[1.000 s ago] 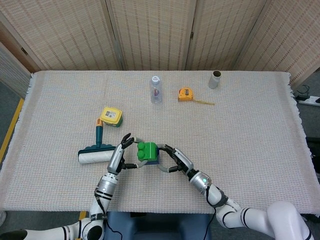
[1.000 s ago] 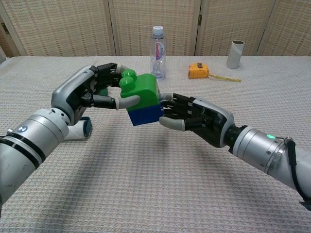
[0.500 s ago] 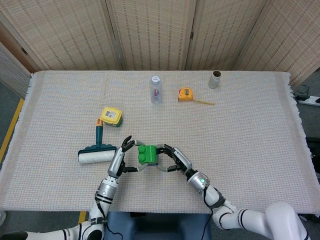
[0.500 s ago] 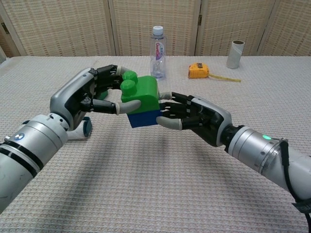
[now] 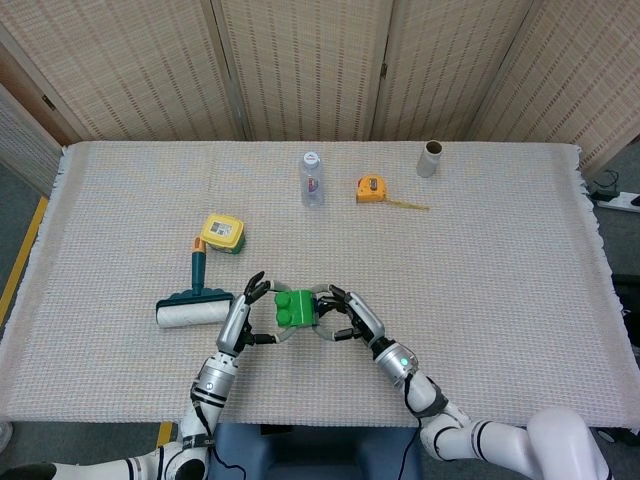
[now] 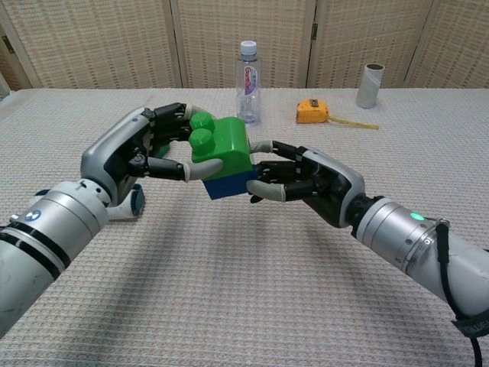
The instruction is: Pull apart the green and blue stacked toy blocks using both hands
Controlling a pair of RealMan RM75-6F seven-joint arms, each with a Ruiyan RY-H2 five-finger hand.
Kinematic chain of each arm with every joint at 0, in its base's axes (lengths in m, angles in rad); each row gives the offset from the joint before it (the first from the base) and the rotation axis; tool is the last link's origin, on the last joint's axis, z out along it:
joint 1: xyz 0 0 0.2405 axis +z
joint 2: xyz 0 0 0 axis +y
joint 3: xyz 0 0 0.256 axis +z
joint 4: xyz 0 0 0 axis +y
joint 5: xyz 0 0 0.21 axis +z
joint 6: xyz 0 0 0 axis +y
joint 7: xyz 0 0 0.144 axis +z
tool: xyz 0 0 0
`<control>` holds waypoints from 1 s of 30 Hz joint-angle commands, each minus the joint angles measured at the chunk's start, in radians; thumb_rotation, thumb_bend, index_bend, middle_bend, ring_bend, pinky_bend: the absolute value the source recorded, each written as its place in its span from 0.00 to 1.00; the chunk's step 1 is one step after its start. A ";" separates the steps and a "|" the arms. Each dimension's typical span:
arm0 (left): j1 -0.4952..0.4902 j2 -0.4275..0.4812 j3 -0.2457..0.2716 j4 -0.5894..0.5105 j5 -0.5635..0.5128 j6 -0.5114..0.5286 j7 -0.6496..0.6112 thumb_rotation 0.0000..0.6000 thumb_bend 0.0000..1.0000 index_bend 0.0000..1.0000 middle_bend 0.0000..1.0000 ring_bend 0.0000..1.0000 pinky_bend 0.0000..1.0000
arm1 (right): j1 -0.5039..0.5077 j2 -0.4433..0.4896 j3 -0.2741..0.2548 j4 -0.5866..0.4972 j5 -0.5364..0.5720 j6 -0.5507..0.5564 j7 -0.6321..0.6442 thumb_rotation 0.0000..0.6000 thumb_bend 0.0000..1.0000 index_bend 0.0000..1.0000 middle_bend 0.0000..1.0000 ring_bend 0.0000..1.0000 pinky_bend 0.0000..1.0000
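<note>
I held the stacked pair above the table (image 6: pixel 252 306), my left hand (image 6: pixel 141 153) closed on the green block (image 6: pixel 225 144) and my right hand (image 6: pixel 306 182) on the blue block (image 6: pixel 228 186), which I judged light, rigid and smooth.

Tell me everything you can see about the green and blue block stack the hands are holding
The block stack is glossy plastic: a green block with round studs pressed onto a darker blue block beneath, not yet separated. It is held above the woven tablecloth, tilted so the studs lean toward the left hand. That hand's fingers touch the studded green side; the right hand grips the opposite side, with fingertips at the seam and the blue block. In the head view mostly green shows.
</note>
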 commanded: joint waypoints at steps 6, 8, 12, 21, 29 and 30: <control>-0.008 0.004 -0.011 -0.002 0.004 -0.002 -0.002 1.00 0.41 0.54 0.85 0.32 0.00 | -0.005 -0.010 -0.001 0.017 0.004 -0.003 -0.020 1.00 0.37 0.83 0.60 0.49 0.43; -0.010 0.006 -0.017 -0.006 0.004 -0.001 -0.002 1.00 0.41 0.54 0.85 0.32 0.00 | -0.007 -0.013 -0.001 0.023 0.005 -0.002 -0.021 1.00 0.37 0.84 0.61 0.50 0.44; -0.015 0.011 -0.027 -0.017 0.001 -0.002 -0.003 1.00 0.41 0.54 0.85 0.32 0.00 | -0.009 -0.018 -0.004 0.041 0.005 -0.007 -0.020 1.00 0.37 0.84 0.62 0.50 0.44; -0.028 0.030 -0.060 -0.050 0.008 0.014 0.001 1.00 0.41 0.54 0.85 0.32 0.00 | -0.030 -0.031 -0.020 0.098 0.006 -0.007 -0.019 1.00 0.37 0.84 0.62 0.50 0.44; -0.024 0.058 -0.053 -0.044 0.003 0.014 0.018 1.00 0.41 0.54 0.85 0.32 0.00 | -0.031 0.012 -0.016 0.053 -0.028 0.050 -0.124 1.00 0.37 0.84 0.62 0.50 0.44; -0.021 0.060 -0.049 -0.041 0.001 0.015 0.019 1.00 0.41 0.54 0.85 0.32 0.00 | -0.032 0.019 -0.017 0.046 -0.032 0.058 -0.161 1.00 0.37 0.84 0.62 0.50 0.44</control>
